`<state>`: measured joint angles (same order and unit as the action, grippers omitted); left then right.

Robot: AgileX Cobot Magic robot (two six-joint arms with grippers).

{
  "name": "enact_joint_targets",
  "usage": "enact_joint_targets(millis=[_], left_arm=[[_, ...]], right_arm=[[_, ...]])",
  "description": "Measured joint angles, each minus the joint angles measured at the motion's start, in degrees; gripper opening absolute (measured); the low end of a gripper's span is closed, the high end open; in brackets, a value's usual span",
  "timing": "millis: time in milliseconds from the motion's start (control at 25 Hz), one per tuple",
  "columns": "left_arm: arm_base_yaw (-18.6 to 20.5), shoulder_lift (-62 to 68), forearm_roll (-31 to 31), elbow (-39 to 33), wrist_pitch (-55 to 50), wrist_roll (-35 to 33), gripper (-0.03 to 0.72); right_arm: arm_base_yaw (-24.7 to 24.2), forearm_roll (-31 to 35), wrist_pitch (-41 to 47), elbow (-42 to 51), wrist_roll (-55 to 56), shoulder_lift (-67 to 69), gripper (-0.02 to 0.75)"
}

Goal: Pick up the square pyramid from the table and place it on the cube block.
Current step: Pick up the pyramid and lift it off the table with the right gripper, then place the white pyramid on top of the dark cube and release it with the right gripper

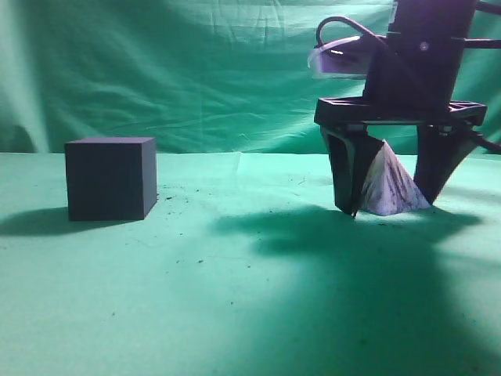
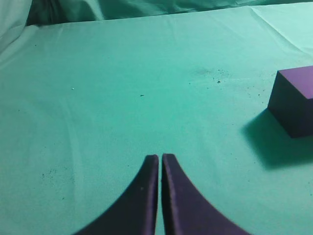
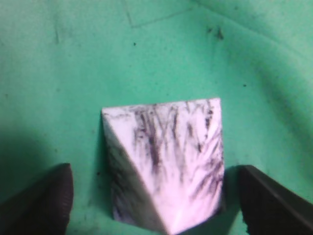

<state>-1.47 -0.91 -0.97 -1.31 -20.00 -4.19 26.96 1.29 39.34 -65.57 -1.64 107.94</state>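
Note:
A white square pyramid (image 1: 394, 188) with dark streaks stands on the green table at the right. It fills the middle of the right wrist view (image 3: 168, 166). My right gripper (image 1: 389, 205) is open and straddles the pyramid, one finger on each side, with a gap between each finger and it (image 3: 156, 196). A dark cube block (image 1: 109, 178) stands on the table at the left and shows at the right edge of the left wrist view (image 2: 295, 100). My left gripper (image 2: 160, 157) is shut and empty above bare cloth, left of the cube.
Green cloth (image 1: 250, 298) covers the table and hangs as a backdrop (image 1: 196, 70). Small dark specks lie on the cloth between cube and pyramid (image 1: 188, 200).

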Motion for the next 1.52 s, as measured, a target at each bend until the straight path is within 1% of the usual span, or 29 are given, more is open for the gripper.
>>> enact_joint_targets(millis=[40,80,160,240,280,320,360,400,600,680,1080,1120,1200,1280,1440,1520], left_arm=[[0.00,0.00,0.00,0.00,0.00,0.00,0.000],[0.00,0.00,0.00,0.00,0.00,0.00,0.000],[0.00,0.00,0.00,0.00,0.00,0.00,0.000],[0.00,0.00,0.00,0.00,0.00,0.00,0.000],[0.00,0.00,0.00,0.00,0.00,0.00,0.000],[0.00,0.00,0.00,0.00,0.00,0.00,0.000],[0.00,0.00,0.00,0.00,0.00,0.00,0.000],[0.00,0.00,0.00,0.00,0.00,0.00,0.000],[0.00,0.00,0.00,0.00,0.00,0.00,0.000],[0.00,0.00,0.00,0.00,0.00,0.00,0.000],[0.00,0.00,0.00,0.00,0.00,0.00,0.000],[0.00,0.00,0.00,0.00,0.00,0.00,0.000],[0.00,0.00,0.00,0.00,0.00,0.00,0.000],[0.00,0.00,0.00,0.00,0.00,0.00,0.000],[0.00,0.00,0.00,0.00,0.00,0.00,0.000],[0.00,0.00,0.00,0.00,0.00,0.00,0.000]], right_arm=[[0.00,-0.30,-0.28,-0.14,0.00,0.09,0.645],[0.00,-0.59,-0.78,-0.14,0.00,0.22,0.598],[0.00,-1.13,-1.27,-0.29,0.00,0.42,0.535],[0.00,-1.12,-1.27,-0.63,0.00,0.68,0.439],[0.00,-1.41,-1.11,-0.62,-0.10,0.68,0.413],[0.07,-1.78,-0.86,-0.75,-0.10,0.68,0.419],[0.13,-2.14,-0.50,-0.86,-0.10,0.68,0.376],[0.22,-2.46,-0.25,-0.98,-0.10,0.68,0.368],[0.36,-2.83,0.65,-1.63,0.24,0.78,0.377],[0.36,-2.96,2.31,-2.81,0.38,1.13,0.377],[0.99,-4.13,12.99,-14.20,-0.65,-0.01,0.377],[2.45,-4.14,16.71,-17.30,-1.21,-0.57,0.377],[5.14,-3.86,20.46,-21.82,-1.49,-0.60,0.377],[8.93,-2.84,23.85,-26.34,-1.49,-0.60,0.377],[16.45,-1.57,28.74,-36.69,-1.01,2.27,0.377],[19.45,-1.28,30.74,-41.32,-1.01,5.23,0.377]])
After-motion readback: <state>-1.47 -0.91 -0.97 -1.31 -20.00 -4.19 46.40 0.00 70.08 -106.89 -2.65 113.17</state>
